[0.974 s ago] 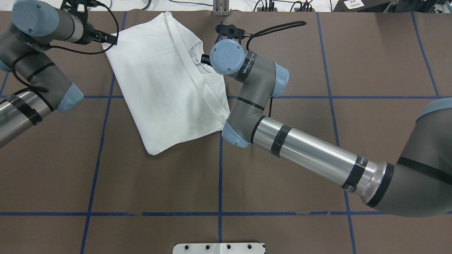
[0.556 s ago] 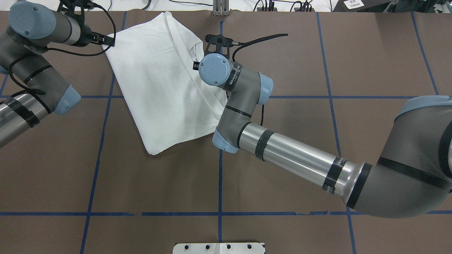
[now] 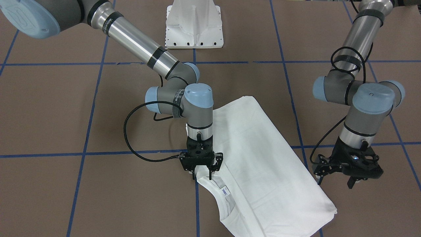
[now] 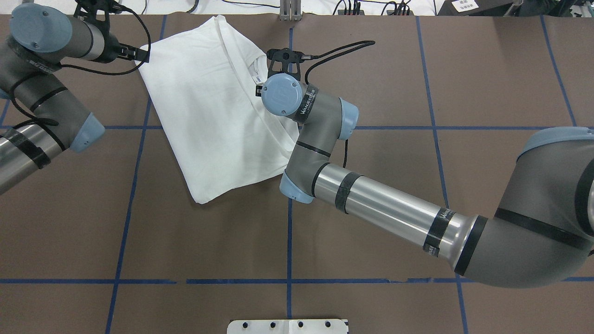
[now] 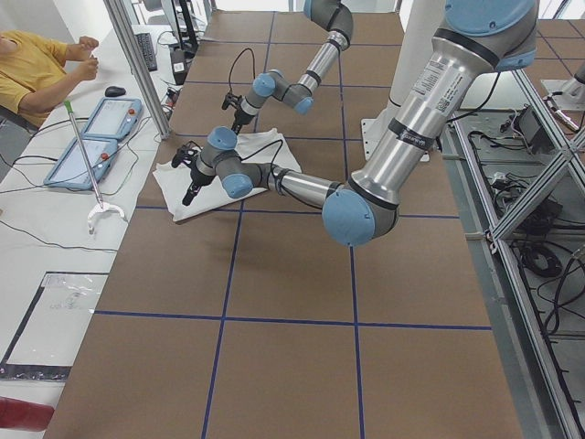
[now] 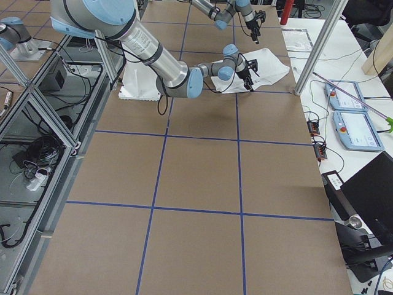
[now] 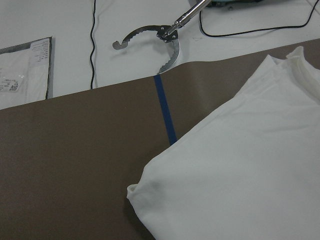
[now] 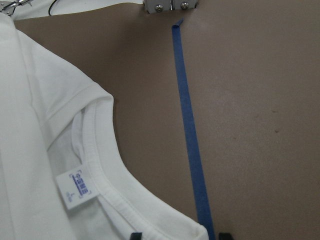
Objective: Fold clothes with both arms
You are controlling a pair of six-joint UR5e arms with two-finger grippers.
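In the front-facing view, the white T-shirt (image 3: pixel 263 158) lies partly folded and slanted on the brown table (image 3: pixel 65 115). The right gripper (image 3: pixel 203 173) stands upright at its collar-side edge with jaws apart, and the left gripper (image 3: pixel 335 179), also spread, hangs just beside the opposite long edge. Overhead, the cloth rests in flat, limp layers, so it looks light and soft, likely to sag and slip unless every layer is pinched. The left wrist camera shows a rounded folded corner (image 7: pixel 142 187), a fair hold. The right wrist camera shows the ribbed collar (image 8: pixel 100 165) and label (image 8: pixel 75 192); the thicker edge between the fingertips (image 8: pixel 135 235) seems the firmer grip.
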